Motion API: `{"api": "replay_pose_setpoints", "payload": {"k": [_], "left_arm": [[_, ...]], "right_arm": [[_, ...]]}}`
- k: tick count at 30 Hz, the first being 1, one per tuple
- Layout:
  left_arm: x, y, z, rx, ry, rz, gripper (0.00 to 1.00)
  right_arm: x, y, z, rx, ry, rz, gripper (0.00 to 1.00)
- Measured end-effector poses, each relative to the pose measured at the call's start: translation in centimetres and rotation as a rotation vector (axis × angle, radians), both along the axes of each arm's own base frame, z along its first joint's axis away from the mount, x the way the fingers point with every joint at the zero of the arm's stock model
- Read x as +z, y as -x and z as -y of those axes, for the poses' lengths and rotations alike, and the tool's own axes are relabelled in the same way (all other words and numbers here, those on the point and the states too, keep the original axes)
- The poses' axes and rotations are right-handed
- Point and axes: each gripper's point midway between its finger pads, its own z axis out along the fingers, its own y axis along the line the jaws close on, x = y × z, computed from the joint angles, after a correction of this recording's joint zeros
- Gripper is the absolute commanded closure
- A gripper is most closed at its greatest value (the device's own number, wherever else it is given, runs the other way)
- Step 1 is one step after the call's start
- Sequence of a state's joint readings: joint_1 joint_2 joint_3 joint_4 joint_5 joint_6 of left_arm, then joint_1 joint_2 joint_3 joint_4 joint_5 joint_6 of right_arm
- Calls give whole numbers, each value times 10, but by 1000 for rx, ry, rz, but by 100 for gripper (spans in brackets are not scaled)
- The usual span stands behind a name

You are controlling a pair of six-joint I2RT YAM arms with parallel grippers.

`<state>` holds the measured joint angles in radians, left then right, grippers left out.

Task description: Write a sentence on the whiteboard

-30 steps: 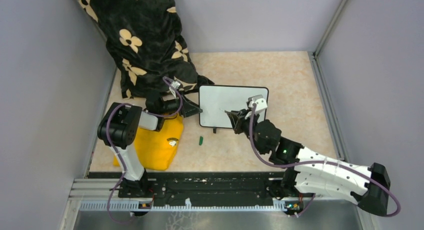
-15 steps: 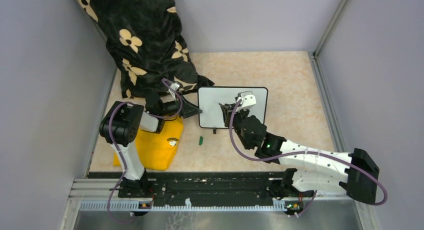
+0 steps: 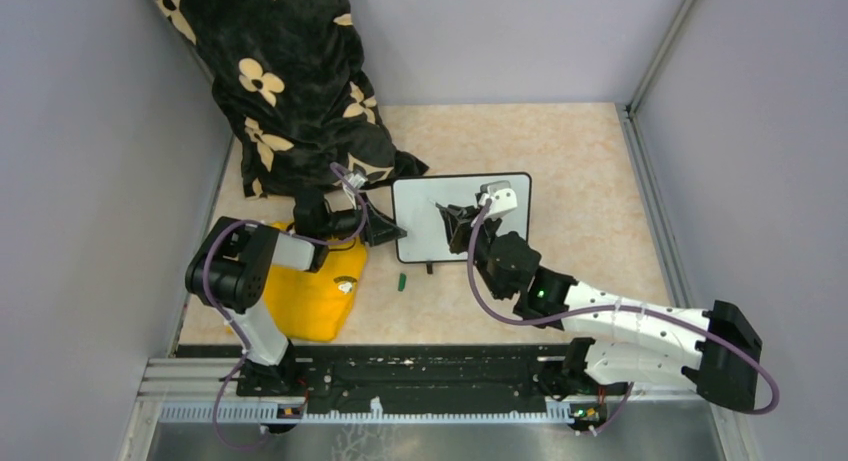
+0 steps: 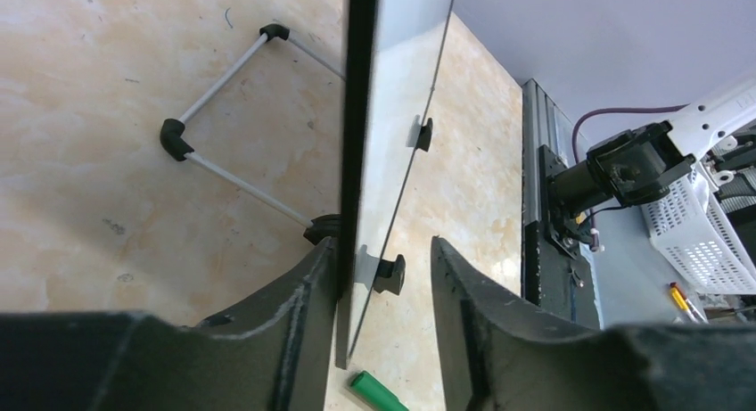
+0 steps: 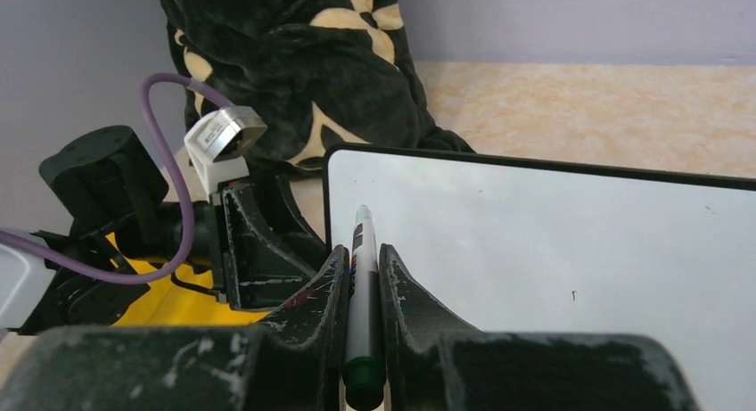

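Whiteboard (image 3: 420, 221) near the middle of the counter (image 3: 580, 161), slightly toward its right edge: small and rectangular, with a white face, thin black frame, rounded corners and two little black feet (image 4: 389, 273). Propped from behind on a thin wire stand (image 4: 174, 136). Plain white across the writing face save a few tiny dark marks.

At the board's left edge, left claw (image 3: 385, 226) partly open and straddling the frame: one finger (image 4: 308, 286) against the black rim, the other (image 4: 455, 295) standing clear of the white face. Over the board's left half, right claw (image 3: 452, 221) closed tight on a white marker (image 5: 361, 233) with a green end, tip aimed at the face near the left rim; cannot tell whether touching.

By the counter's left edge, yellow cloth (image 3: 310, 301) beneath the left arm; dark blanket with pale flowers (image 3: 290, 81) heaped in the far left corner. Small green cap (image 3: 401, 281) lying just in front of the board, toward the near edge. Beige mottled counter, closed in by plain grey walls (image 3: 500, 31).
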<state>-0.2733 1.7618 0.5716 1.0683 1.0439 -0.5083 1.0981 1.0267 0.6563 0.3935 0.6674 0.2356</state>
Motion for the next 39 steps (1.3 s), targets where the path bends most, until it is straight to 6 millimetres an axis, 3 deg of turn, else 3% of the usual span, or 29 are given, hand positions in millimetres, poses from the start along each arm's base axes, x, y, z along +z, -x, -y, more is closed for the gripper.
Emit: {"api": "replay_pose_setpoints", "payload": {"k": [5, 9, 15, 23, 30, 39], "left_arm": [[-2, -2, 0, 9, 8, -10, 41], [-7, -4, 2, 12, 26, -33, 41], [-5, -6, 3, 13, 54, -31, 49], [-5, -9, 4, 12, 67, -25, 60], [-10, -11, 4, 13, 58, -25, 75], [-12, -11, 4, 4, 43, 14, 82]], "right_arm": [[8, 2, 2, 8, -22, 12, 100], [7, 3, 2, 11, -19, 11, 100], [-1, 1, -3, 14, 4, -1, 100], [-35, -7, -16, 14, 106, -41, 100], [-30, -14, -25, -2, 99, -20, 100], [-23, -25, -31, -49, 77, 5, 100]]}}
